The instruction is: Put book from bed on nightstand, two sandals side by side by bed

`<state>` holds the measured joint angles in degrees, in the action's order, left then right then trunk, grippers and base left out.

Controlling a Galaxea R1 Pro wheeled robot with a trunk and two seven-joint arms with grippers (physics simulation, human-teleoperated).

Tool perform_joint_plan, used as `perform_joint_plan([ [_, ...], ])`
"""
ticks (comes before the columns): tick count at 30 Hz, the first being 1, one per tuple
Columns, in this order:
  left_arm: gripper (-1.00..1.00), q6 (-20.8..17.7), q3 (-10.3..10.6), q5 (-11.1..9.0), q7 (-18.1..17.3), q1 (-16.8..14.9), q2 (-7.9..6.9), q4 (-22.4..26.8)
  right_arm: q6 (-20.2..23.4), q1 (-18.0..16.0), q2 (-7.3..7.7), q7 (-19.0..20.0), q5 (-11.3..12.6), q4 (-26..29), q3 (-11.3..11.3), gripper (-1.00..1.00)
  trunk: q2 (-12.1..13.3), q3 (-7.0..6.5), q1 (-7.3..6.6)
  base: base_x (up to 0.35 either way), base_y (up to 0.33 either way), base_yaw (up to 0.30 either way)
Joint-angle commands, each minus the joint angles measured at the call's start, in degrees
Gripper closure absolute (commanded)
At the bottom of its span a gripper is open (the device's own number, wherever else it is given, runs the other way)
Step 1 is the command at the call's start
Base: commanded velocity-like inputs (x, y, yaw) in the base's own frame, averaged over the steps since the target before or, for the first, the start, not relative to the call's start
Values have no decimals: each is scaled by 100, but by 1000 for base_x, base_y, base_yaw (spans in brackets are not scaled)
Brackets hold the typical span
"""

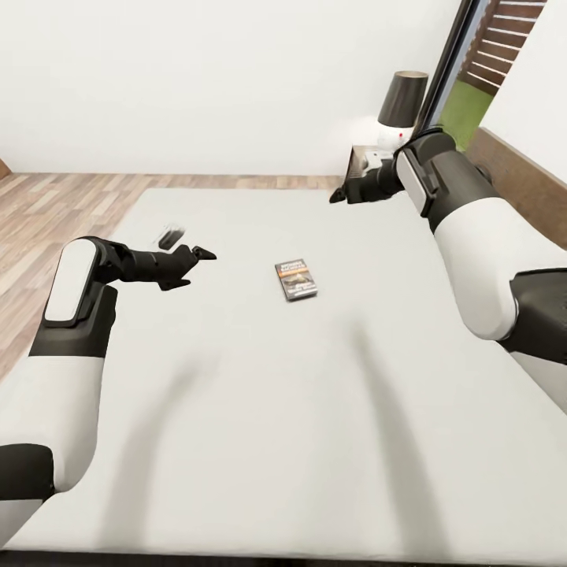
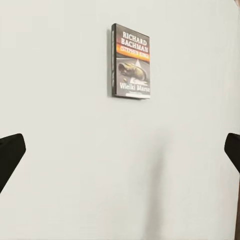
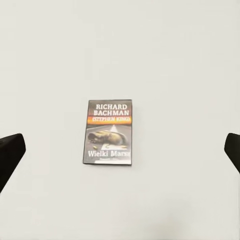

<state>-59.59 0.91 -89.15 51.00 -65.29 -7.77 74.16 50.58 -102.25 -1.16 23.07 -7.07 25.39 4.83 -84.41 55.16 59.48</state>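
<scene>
book [image 1: 296,279] lying flat on the bed [image 1: 236,409], ahead of and between left tool [image 1: 206,253] and right tool [image 1: 337,197], both spread wide and empty. probably light, thin, stiff; best pinched across one edge.

book [image 1: 296,279] alone, bare bed [image 1: 236,394] all round

You have the book [image 1: 296,279] lying flat on the bed [image 1: 236,409], near its middle. Your left gripper [image 1: 197,260] is over the bed to the left of the book, your right gripper [image 1: 340,194] behind and to its right. Behind the right gripper, the nightstand [image 1: 364,161] stands beside the bed, with a lamp [image 1: 400,106] on it.
</scene>
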Motion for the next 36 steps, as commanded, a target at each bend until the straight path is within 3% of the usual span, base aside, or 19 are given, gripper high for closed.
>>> perform_joint_plan([
  [1, -100, -2, 9, -56, 58, -2, -5, 6, -59, 37, 3, 57, -61, 3, 41, -100, -2, 13, -1, 0, 0, 0],
  [9, -100, -9, 21, -60, 38, 55, -11, 53, -378, 341, 6, 96, -77, -7, 160, -100, -2, 84, -1, 0, 0, 0],
  [36, -100, 0, 32, -53, -107, 138, -93, 91, -524, 399, 2, 93, -84, 1, 181, -100, -2, 322, -1, 0, 0, 0],
])
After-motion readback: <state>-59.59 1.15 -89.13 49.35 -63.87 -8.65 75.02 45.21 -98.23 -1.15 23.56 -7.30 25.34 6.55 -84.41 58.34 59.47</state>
